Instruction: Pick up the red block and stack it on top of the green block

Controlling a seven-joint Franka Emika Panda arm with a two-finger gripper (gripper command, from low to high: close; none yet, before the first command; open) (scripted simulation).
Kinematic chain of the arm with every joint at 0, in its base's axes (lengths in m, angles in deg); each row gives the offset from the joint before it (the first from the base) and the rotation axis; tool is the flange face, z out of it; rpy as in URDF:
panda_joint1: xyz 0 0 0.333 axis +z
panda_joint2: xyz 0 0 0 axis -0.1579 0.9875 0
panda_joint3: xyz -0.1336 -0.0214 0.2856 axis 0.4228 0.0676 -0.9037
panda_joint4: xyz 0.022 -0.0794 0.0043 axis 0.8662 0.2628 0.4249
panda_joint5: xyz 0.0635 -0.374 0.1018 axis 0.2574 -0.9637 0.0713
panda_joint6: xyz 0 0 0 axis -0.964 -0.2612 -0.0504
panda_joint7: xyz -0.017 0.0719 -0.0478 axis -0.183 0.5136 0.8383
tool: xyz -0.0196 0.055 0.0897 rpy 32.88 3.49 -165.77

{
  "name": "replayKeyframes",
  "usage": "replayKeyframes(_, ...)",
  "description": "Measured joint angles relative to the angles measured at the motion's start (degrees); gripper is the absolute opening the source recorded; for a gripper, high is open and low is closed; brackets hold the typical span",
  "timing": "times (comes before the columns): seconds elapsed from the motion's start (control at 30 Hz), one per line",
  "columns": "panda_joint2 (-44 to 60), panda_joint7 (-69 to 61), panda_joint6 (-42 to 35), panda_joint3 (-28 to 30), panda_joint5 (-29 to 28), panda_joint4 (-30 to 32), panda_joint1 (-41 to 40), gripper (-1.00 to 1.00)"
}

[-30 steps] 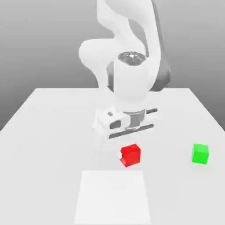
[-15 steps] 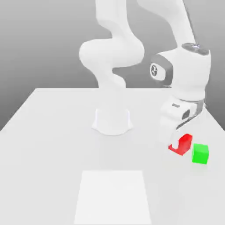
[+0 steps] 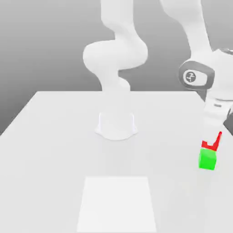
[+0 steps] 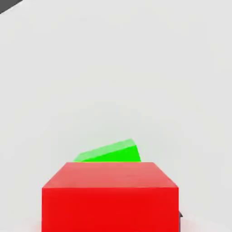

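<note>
The red block (image 3: 209, 147), plain, matte and unmarked, is clamped in the gripper's (image 3: 211, 138) jaws, at four o'clock in the exterior view. The plain green block (image 3: 207, 159) lies just toward six o'clock of it. Table (image 3: 59, 154): smooth, pale, with a white panel (image 3: 116, 204) at six o'clock. Background (image 3: 41, 45): grey, shaded.

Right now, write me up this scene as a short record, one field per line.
arm: single white arm, reaching to the exterior view's right
pincer: shut on the red block, at
red block: in the exterior view, seen just above the green block and partly covered by the pincer
green block: on the table; partly hidden behind the red block in the hand view
contact between blocks: cannot tell
pale square: near edge of the table, bare
stacking: release not yet done
</note>
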Motion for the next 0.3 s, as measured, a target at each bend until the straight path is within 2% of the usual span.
replayKeyframes(0.2,0.75,0.81,0.6,0.56,-1.13,-0.06,0.33,1.0)
replayKeyframes(0.3,-3.43,-3.86,-2.75,-1.37,5.36,0.26,0.09,1.0)
